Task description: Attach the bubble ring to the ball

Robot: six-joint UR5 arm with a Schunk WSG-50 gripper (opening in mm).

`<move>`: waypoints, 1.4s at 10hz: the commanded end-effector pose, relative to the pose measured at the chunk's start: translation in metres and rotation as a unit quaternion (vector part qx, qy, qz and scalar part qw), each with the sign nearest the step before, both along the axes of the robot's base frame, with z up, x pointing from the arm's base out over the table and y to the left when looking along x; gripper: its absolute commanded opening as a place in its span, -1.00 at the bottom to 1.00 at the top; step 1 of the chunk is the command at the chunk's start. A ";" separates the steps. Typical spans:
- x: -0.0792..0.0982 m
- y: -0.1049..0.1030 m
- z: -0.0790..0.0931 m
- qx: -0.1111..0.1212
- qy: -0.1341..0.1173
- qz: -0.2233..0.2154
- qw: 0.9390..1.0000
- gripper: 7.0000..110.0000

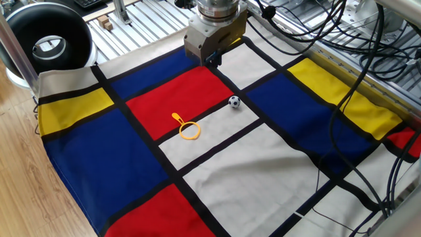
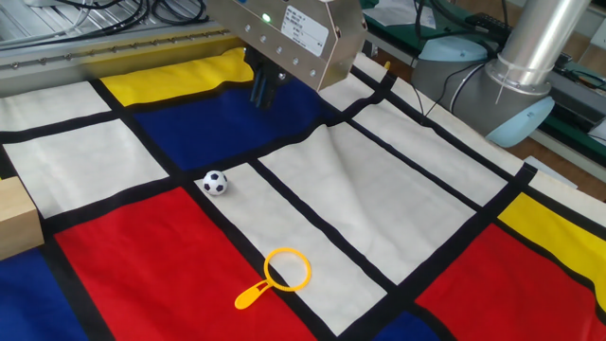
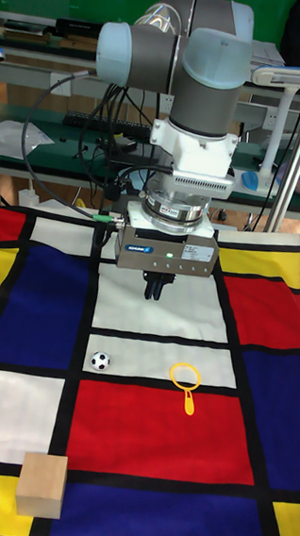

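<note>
Standing by the table, I see a big cloth (image 2: 379, 199) with red, blue, yellow and white blocks and black lines between them.

In the tall fixed view, going from left to right: a tan wooden cube (image 3: 43, 484) sits near the bottom left corner on a black line. Next comes the tiny black-and-white soccer ball (image 3: 101, 360), resting at the edge of a white block. It sits alone, with nothing touching it. Up above and to the right hangs the robot's grey metal gripper (image 3: 155, 289). It is up in the air over the cloth and holds nothing. Its two dark fingers look close together, but I cannot tell for sure from here. Further right lies the little yellow-orange plastic bubble ring (image 3: 185, 380), flat on the cloth, its hoop on white and its short handle pointing onto the red block. The ring and ball are well apart.
</note>
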State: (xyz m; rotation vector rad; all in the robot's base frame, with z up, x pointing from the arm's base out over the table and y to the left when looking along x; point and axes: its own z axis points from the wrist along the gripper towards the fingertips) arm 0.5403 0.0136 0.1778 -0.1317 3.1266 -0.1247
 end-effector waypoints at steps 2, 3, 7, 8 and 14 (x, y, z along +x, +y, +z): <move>0.006 0.006 0.001 0.013 -0.013 -0.015 1.000 -1.00; 0.008 0.012 0.001 0.026 -0.017 -0.024 0.999 -1.00; 0.022 0.015 -0.001 0.041 -0.045 -0.035 0.998 -1.00; 0.024 0.014 0.000 0.040 -0.048 -0.036 0.997 -1.00; 0.028 0.014 0.001 0.040 -0.056 -0.041 0.997 -1.00</move>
